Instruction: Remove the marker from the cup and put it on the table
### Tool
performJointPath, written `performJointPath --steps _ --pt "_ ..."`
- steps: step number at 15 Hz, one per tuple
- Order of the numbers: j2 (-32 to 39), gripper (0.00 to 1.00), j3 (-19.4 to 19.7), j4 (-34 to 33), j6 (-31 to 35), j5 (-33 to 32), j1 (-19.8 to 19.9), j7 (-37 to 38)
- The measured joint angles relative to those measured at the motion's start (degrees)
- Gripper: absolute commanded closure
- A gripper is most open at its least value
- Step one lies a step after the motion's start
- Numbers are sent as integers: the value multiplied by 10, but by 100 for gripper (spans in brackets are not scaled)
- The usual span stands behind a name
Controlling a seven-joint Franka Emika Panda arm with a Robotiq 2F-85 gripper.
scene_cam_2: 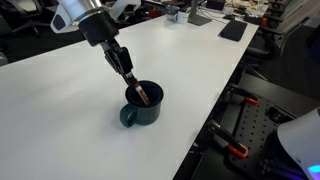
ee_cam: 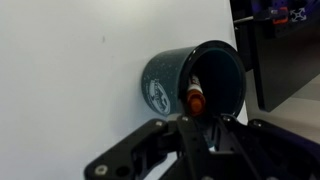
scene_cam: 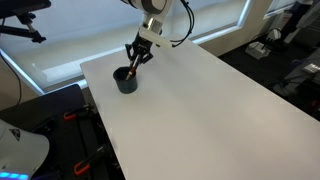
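Observation:
The dark cup [scene_cam: 127, 80] stands on the white table [scene_cam: 205, 115] near its far corner; it also shows in an exterior view [scene_cam_2: 142, 106] and in the wrist view [ee_cam: 172, 78]. The reddish-orange marker [scene_cam_2: 143, 96] leans inside the cup, and its orange end [ee_cam: 195, 101] shows at the cup's mouth. My gripper [scene_cam_2: 128, 78] reaches down at a slant to the cup's rim, and its fingers are closed around the marker's upper end. It is also in an exterior view [scene_cam: 138, 57] and the wrist view [ee_cam: 200, 125]. The marker's lower part is hidden in the cup.
The cup stands close to the table's edge [scene_cam_2: 200, 120]. Beyond that edge is a dark floor with black equipment [scene_cam_2: 245, 135]. A black pad [scene_cam_2: 232, 30] lies at the table's far end. Office desks and a window surround the table [scene_cam_2: 60, 110].

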State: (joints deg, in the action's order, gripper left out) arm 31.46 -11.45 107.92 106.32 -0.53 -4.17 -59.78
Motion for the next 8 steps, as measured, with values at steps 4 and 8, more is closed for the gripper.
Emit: performJointPath --steps 4,8 --pt "-1 95 1 0 0 -2 0 2" --pt "-12 95 5 -1 0 -7 0 6"
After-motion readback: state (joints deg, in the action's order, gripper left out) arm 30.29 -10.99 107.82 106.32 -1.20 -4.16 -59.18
